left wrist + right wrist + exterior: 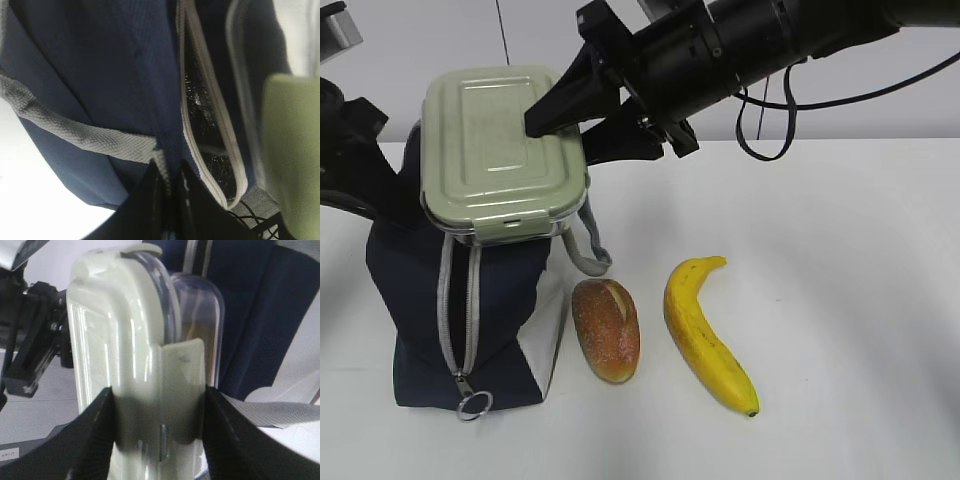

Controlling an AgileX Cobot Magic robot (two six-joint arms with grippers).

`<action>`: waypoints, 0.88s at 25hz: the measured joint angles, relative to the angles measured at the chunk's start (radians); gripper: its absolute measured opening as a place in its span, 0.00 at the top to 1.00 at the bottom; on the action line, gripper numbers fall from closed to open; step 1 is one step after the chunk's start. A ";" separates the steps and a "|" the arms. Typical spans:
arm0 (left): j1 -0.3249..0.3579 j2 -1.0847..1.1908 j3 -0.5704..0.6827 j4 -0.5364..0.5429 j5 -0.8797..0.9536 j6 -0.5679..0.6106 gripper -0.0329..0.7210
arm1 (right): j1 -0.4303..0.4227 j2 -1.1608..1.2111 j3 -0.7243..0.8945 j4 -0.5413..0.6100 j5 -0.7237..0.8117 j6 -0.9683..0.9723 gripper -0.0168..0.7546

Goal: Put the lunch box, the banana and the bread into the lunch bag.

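While the lunch box [505,150] hangs tilted over the mouth of the lunch bag [420,300], the exterior view gives us the whole table [840,300]: the right gripper [575,115] reaches in from the upper right and has the box's far end pinched between its black fingers, pale green lid facing the camera. The bag stands upright on the left, zipper [455,310] run down its front with the ring pull [475,405] near the bottom, a grey handle [585,250] looping out beside it. Just right of the bag the bread [607,330] lies on the table, and right of that, close but apart, the banana [705,335]. The left arm [345,150] is a dark shape at the left edge, reaching to the bag's rim; its pincer is hidden there. Over to the left wrist view: the left gripper [167,192] has its dark fingers drawn tight together on the navy fabric at the bag's rim, right where a grey strap [80,135] meets it, with the opened zipper edge [210,135] and shiny lining alongside and a blur of green lid [292,155] at the right. Right wrist view now: the two black fingers [95,435] sit either side of the box's end, clamped across lid and latch [180,390], the bag's blue cloth [250,315] behind.
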 joint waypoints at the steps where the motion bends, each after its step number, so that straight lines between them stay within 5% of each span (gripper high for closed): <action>1: 0.000 0.000 0.000 -0.014 0.004 0.006 0.94 | 0.000 0.012 -0.005 0.000 -0.009 0.002 0.49; 14: 0.000 0.001 0.000 -0.030 0.024 0.016 0.94 | 0.002 0.166 -0.026 -0.128 -0.204 0.038 0.49; 22: 0.000 0.001 0.000 -0.032 0.018 0.016 0.94 | 0.090 0.255 -0.143 -0.103 -0.227 0.041 0.49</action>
